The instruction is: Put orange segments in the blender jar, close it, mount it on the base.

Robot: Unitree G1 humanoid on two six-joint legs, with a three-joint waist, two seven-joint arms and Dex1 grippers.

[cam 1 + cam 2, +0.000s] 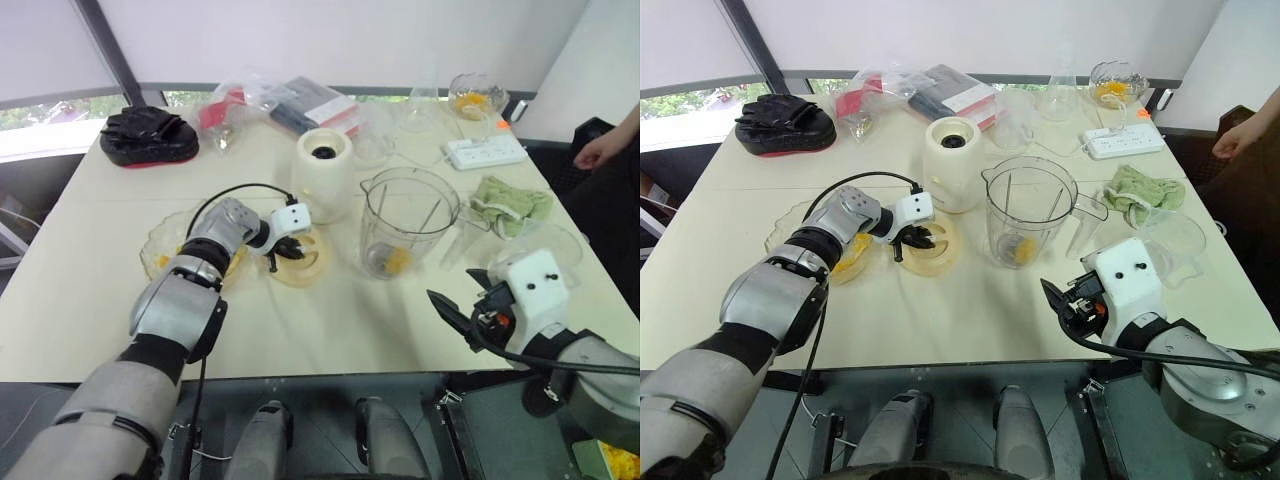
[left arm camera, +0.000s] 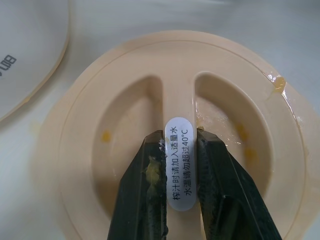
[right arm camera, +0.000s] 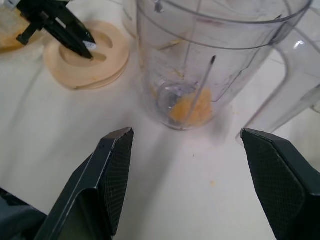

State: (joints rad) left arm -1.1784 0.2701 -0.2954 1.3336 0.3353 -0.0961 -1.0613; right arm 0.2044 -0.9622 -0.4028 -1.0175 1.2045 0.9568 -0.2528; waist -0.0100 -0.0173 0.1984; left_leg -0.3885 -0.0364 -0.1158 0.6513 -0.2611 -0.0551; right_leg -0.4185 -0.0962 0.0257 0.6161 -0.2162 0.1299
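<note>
At frame centre your left gripper (image 2: 175, 165) pinches the lid (image 2: 170, 135) ridge; your right gripper (image 3: 187, 165), lower right, stands spread before the blender jar (image 3: 215, 60).

On the table (image 1: 90, 290) we see a pale orange round lid (image 1: 298, 260) lying flat, with a shallow scalloped glass bowl (image 1: 160, 245) just beside it. At the far edge we find a black glove-like bundle (image 1: 148, 135), plastic bags (image 1: 235, 105) and a red-and-white packet (image 1: 318, 103). We also note a white power strip (image 1: 485, 152), a crumpled green cloth (image 1: 510, 203), a small glass dish (image 1: 476, 95) and a person's hand (image 1: 603, 148).
</note>
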